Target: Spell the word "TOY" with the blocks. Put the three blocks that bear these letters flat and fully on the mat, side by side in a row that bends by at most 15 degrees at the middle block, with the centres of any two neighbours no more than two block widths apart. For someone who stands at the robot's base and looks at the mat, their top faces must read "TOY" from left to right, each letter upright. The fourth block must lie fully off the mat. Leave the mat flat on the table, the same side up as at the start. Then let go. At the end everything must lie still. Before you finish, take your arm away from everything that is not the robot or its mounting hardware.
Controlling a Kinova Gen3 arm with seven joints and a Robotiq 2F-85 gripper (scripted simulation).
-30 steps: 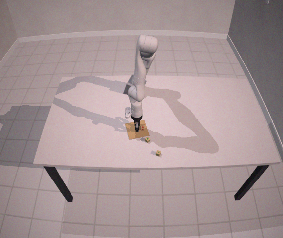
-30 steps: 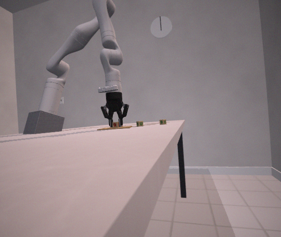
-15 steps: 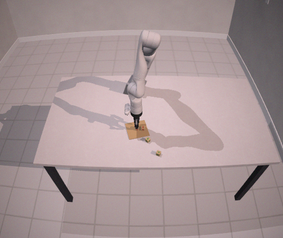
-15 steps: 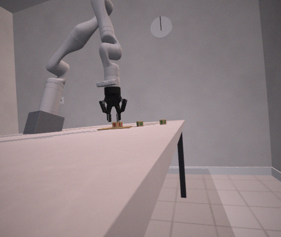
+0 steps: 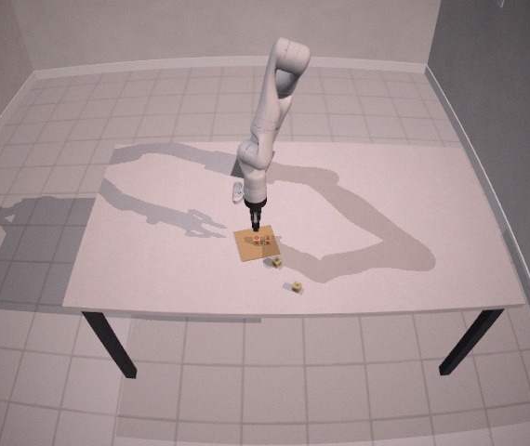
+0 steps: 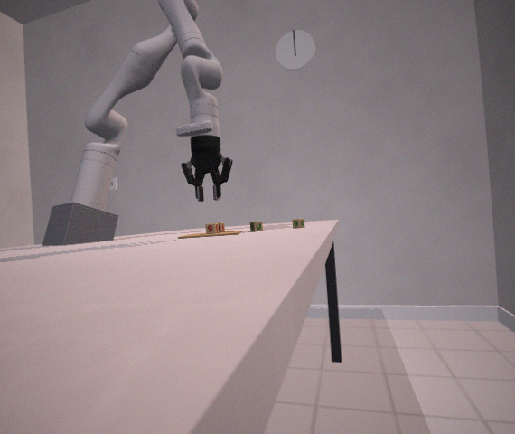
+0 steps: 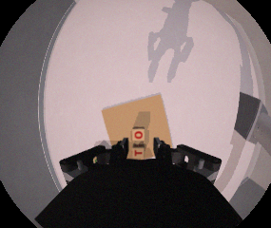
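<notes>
The tan mat [image 5: 247,253] [image 6: 192,235] [image 7: 118,119] lies flat on the table. The red O block [image 5: 256,239] [image 6: 210,228] [image 7: 138,134] and the red T block [image 5: 267,240] [image 6: 221,227] [image 7: 138,152] sit on it, side by side with a small gap; seen from the base, T is left of O. A green-lettered block [image 5: 276,262] [image 6: 256,226] lies off the mat, just beyond its corner. Another green-lettered block [image 5: 297,286] [image 6: 298,222] lies farther out. Their top letters are too small to read surely. My gripper [image 5: 256,229] [image 6: 208,199] [image 7: 141,143] is part-open and empty, above the mat blocks.
The white table [image 5: 159,268] [image 6: 131,289] has its front edge beyond the farther green block. The grey robot base [image 6: 80,224] stands at the opposite side of the table. Arm shadows cross the table.
</notes>
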